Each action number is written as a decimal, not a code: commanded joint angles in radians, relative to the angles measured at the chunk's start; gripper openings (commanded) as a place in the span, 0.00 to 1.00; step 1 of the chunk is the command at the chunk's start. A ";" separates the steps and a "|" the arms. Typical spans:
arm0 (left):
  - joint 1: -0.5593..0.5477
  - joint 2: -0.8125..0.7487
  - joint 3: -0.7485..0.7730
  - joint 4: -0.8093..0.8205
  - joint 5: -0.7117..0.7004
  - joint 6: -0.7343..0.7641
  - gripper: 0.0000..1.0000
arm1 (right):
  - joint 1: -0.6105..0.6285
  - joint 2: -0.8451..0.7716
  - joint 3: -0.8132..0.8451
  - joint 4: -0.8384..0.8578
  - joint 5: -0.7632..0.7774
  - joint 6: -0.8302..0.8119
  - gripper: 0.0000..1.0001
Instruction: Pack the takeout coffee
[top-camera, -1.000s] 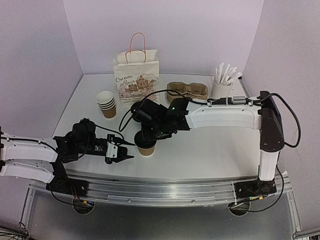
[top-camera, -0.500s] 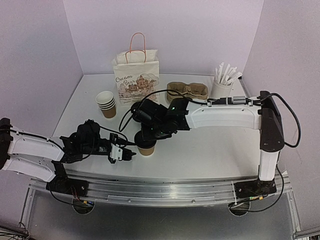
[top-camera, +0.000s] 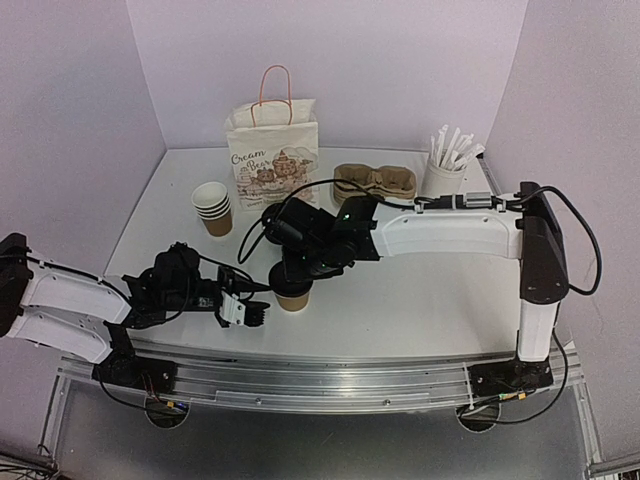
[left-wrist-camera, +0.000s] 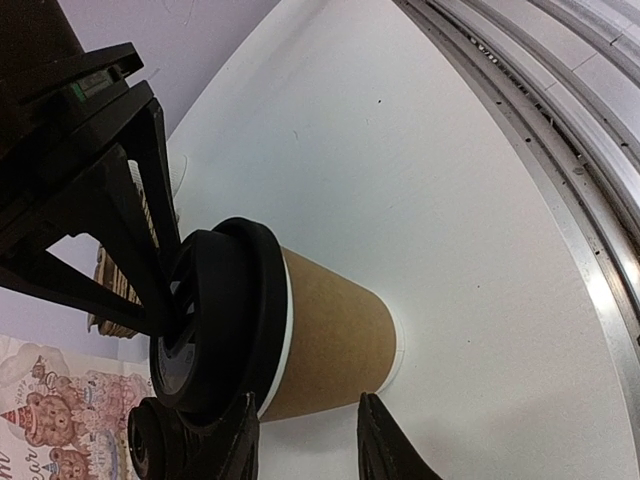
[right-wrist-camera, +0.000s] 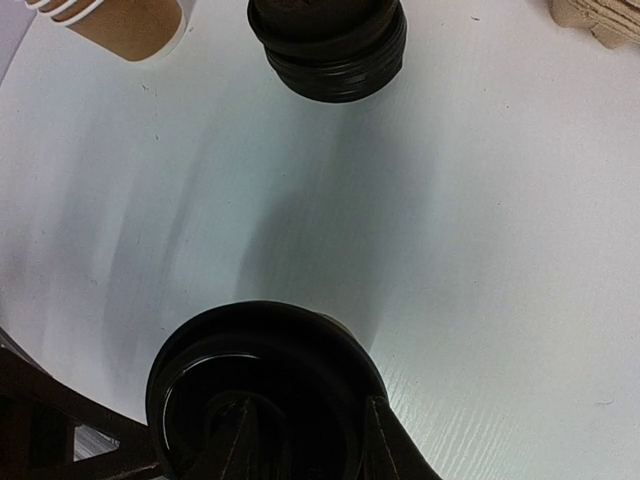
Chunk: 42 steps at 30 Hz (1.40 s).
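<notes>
Left gripper (top-camera: 258, 312) has closed in, now just left of small brown kraft-paper cup (top-camera: 293, 300), jaws part-spread, empty. Round black plastic lid (right-wrist-camera: 260, 350) on cup; right gripper (right-wrist-camera: 305, 420) atop it, grip we can't tell. White printed paper bag (top-camera: 272, 150) behind cup. Risk: our sideways nudge tips cup.

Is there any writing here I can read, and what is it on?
"Cream": brown cursive on the front of the white paper bag.
Second word, just below it: begins "Be", perhaps "Bear"; too small to be sure.
No writing shows on the takeout coffee.
</notes>
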 joint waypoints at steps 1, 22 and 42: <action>0.024 0.016 0.020 0.032 -0.001 0.036 0.34 | 0.004 0.024 0.015 -0.040 -0.022 -0.012 0.32; 0.062 0.041 0.021 0.187 0.014 0.058 0.34 | 0.003 0.027 0.023 -0.040 -0.016 -0.034 0.31; 0.062 0.093 0.060 0.067 0.082 0.063 0.23 | 0.002 0.030 0.026 -0.040 -0.010 -0.038 0.31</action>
